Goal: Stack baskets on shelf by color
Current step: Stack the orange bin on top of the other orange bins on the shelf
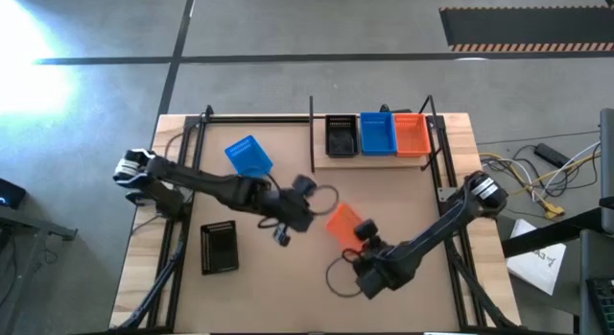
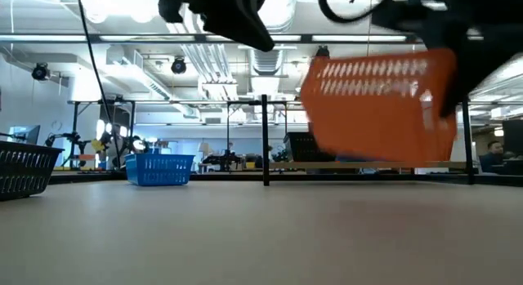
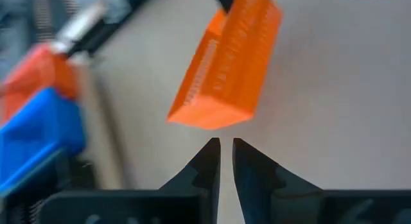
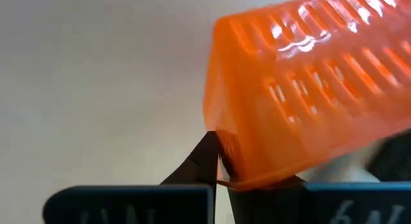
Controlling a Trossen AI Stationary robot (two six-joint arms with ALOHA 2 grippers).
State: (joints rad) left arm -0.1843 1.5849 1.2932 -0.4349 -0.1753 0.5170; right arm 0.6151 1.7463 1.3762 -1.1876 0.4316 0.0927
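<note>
High view shows the right gripper (image 1: 357, 231) a little toward 5 o'clock from the table's centre, its fingers pinched on the rim of an orange perforated plastic basket (image 1: 342, 221), which hangs clear of the brown tabletop board (image 1: 288, 287). In the low view that orange perforated plastic basket (image 2: 380, 101) floats above the surface, tilted, with dark arm parts over it. The right wrist view has the basket's wall (image 4: 308, 89) clamped between the right gripper's (image 4: 221, 163) two dark fingers. The left gripper (image 1: 305, 187) sits near the table's centre, at about 10 o'clock from the held basket and close to it; in the left wrist view its fingers (image 3: 207, 161) stand with only a thin gap and nothing between them, the orange basket (image 3: 231, 60) just ahead. A blue perforated plastic basket (image 1: 248, 155) lies turned askew at about 10 o'clock from centre, and a black perforated plastic basket (image 1: 219, 247) at about 8 o'clock. On the pale wooden shelf with thin black rods (image 1: 376, 160), at about 1 o'clock, a black (image 1: 342, 135), a blue (image 1: 376, 132) and an orange basket (image 1: 411, 133) sit side by side, touching.
</note>
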